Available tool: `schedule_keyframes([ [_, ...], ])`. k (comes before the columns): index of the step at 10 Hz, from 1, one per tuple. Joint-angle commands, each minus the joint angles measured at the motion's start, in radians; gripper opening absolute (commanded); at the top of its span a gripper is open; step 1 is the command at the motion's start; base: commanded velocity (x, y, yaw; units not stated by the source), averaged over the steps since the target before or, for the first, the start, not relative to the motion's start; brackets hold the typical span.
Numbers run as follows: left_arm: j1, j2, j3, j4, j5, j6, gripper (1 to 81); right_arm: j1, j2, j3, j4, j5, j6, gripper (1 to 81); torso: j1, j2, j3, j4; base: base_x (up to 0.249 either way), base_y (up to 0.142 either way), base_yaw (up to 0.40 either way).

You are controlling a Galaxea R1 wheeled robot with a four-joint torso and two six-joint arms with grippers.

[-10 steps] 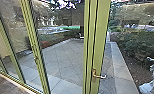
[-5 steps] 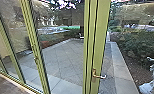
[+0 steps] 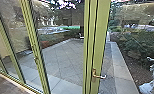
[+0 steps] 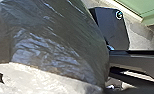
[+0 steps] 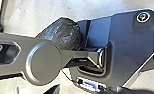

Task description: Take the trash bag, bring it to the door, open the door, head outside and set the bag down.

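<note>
In the head view, a tall glass front with slim yellow-green frames [image 3: 34, 47] is seen, and through it a grey paved terrace [image 3: 65, 55] with slanting joints is made out. A wide yellow-green door post [image 3: 99, 37] is set right of the middle, and on it a brass-coloured lever handle [image 3: 94, 75] is mounted, its grip pointed to the right. Whether the door is closed or ajar cannot be told. The terrace is edged by paler stone slabs [image 3: 119, 67], and beyond them dark green shrubs [image 3: 138, 42] are rooted in brown soil. At the lower left, a strip of brown floor [image 3: 5, 86] is shown inside the frames. At the right edge, a pale shape [image 3: 153, 77] is cut off, and whether it is a person cannot be told. In the left wrist view, the dark, glossy plastic trash bag [image 4: 58, 40] is seen large and creased, with light falling on its folds and a sunlit pale floor [image 4: 43, 81] behind it. In the right wrist view, the bag is seen just beside the robot's dark base, partly covered by the jointed bar. Whether its underside is rested on the floor cannot be told. For the left end effector [image 4: 55, 83] and the right end effector [image 5: 88, 87], it cannot be told whether either is clenched or released, nor by which the bag is held.
</note>
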Motion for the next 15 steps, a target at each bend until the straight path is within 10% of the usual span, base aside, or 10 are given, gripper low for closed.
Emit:
schedule_keyframes([
  [1, -0.039, 0.001, 0.004, 0.002, 0.065, 0.007, 1.0, 0.042, -0.197, 0.205, -0.001, -0.035, -0.001, 81.1, 0.001, 0.0, 0.0, 0.0, 0.0, 0.0, 0.0],
  [9, -0.038, 0.006, 0.0, -0.001, 0.065, 0.005, 1.0, 0.234, -0.523, 0.55, 0.048, -0.053, 0.005, 81.1, 0.001, 0.0, 0.0, 0.0, 0.0, 0.0, 0.0],
  [15, -0.036, 0.017, -0.019, -0.003, 0.065, 0.004, 1.0, 0.58, -0.635, 0.628, 0.23, -0.298, 0.011, 81.1, 0.001, 0.0, 0.0, 0.0, 0.0, 0.0, 0.0],
])
